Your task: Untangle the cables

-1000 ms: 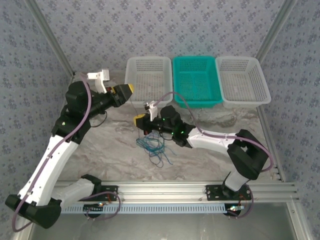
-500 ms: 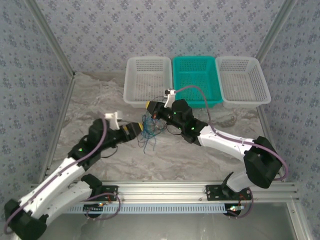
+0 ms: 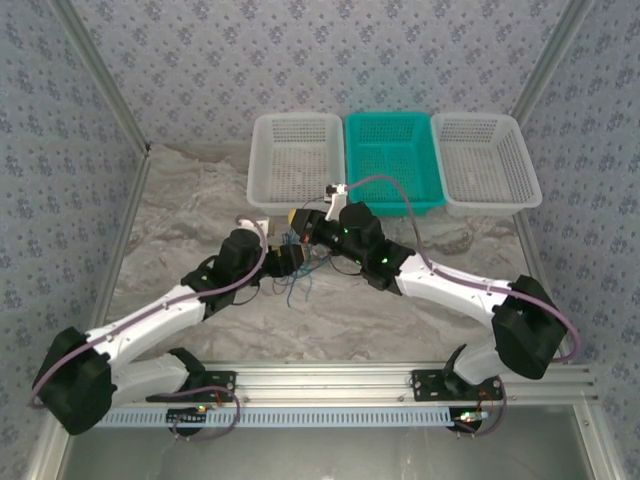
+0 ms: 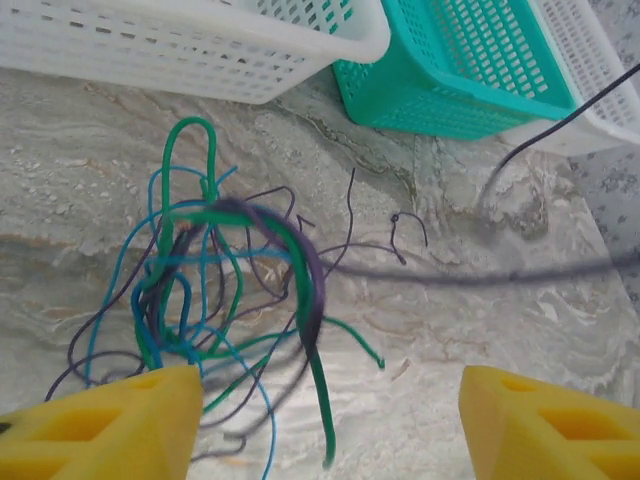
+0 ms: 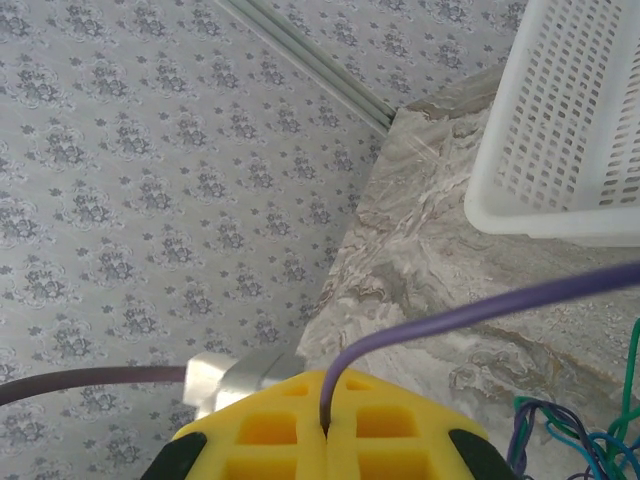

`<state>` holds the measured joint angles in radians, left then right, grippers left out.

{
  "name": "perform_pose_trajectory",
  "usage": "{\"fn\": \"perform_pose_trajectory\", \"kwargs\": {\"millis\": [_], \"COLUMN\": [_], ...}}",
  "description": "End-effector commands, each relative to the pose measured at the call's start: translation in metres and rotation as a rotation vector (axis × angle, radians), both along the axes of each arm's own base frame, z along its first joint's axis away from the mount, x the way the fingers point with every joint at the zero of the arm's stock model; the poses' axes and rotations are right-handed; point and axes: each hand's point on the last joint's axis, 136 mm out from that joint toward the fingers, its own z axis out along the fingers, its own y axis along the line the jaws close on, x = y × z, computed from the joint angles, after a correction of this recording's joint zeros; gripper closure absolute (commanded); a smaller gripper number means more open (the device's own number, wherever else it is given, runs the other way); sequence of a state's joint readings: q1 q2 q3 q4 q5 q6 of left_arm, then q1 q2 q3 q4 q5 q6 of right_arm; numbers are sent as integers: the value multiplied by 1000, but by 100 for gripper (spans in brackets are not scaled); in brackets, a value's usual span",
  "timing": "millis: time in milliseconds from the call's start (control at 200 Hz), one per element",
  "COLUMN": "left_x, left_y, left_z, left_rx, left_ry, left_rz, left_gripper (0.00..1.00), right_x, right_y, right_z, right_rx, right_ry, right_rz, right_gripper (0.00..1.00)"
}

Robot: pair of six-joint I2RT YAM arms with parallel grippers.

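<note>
Right now the marbled worktop (image 3: 180, 230) is carrying everything, and 3 empty baskets are sitting beyond both pincers: a white basket (image 3: 296, 165), a teal basket (image 3: 393, 165) and a second white basket (image 3: 485, 165).

Both arms are reaching in toward the middle, so the 2 pincers are meeting almost tip to tip. The left pincer (image 3: 283, 256) is standing open, its yellow fingers (image 4: 100, 425) spread wide and gripping nothing. The right pincer (image 3: 298, 220) is clamping shut on the dark cable (image 5: 480, 310), which is leaving its pads and running off taut.

The cables (image 4: 215, 290) are lying knotted on the worktop just ahead of the left pincer (image 4: 330, 410), sitting toward its left finger rather than centred in the gap. In that knot the green cable (image 4: 190, 122) is looping away from the pincer, while the blue cable (image 4: 268, 450) is trailing back between the fingers.

The dark cable (image 4: 470, 277) is stretching out of the knot crosswise to the left pincer's line of approach. The left pincer is looking the nearer of the 2 to the knot. It is probably needing to shift toward its left finger before closing on a green or blue strand.
</note>
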<state>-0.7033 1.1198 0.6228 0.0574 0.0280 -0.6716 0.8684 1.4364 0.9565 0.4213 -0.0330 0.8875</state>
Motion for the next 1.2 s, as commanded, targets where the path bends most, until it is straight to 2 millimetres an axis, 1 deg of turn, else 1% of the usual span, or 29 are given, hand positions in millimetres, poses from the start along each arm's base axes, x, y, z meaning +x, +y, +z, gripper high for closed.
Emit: {"fn": "perform_pose_trajectory", "kwargs": {"millis": [0,65,125,170,235,305,410,460,470,560,675,795,874,919,959,989,1039,1074,1164,1194], "left_x": [23,31,32,31,27,22,16,11,11,3,-4,-8,-10,-12,-13,-14,-16,-18,-21,-22], "left_y": [1,28,44,51,61,74,94,105,107,127,147,161,170,178,184,190,200,207,224,229], "left_z": [17,-2,-14,-19,-24,-27,-29,-31,-28,-27,-26,-26,-28,-31,-33,-35,-36,-36,-32,-30], "left_rx": [24,111,174,204,222,221,188,181,172,163,142,117,122,131,142,154,180,200,246,258], "left_ry": [-72,-4,37,56,71,83,101,112,107,112,120,132,154,177,195,208,226,237,246,246], "left_rz": [80,240,316,340,373,403,434,454,457,487,525,554,593,633,666,696,746,774,841,860], "left_gripper": [49,67,79,86,95,100,100,100,100,100,100,100,100,100,100,100,100,100,100,100], "right_x": [-1,-1,-1,1,6,12,20,21,22,22,22,20,15,12,8,5,1,-2,-7,-10], "right_y": [-7,-10,-15,-22,-39,-61,-99,-116,-121,-152,-194,-237,-268,-286,-298,-308,-327,-337,-356,-361], "right_z": [31,34,37,35,33,30,23,20,19,13,-8,-27,-39,-45,-51,-53,-51,-50,-44,-45], "right_rx": [54,61,65,52,35,22,-2,-17,-21,-47,-84,-96,-105,-74,-76,-80,-77,-69,-47,-51], "right_ry": [-22,-17,-21,-13,-2,2,26,33,35,45,96,156,212,262,292,306,307,310,301,309], "right_rz": [-33,-46,-62,-86,-143,-205,-289,-325,-336,-409,-517,-630,-726,-804,-842,-872,-934,-964,-1022,-1039], "right_gripper": [100,100,100,100,100,100,100,100,100,100,100,100,100,100,100,100,100,100,100,100]}}
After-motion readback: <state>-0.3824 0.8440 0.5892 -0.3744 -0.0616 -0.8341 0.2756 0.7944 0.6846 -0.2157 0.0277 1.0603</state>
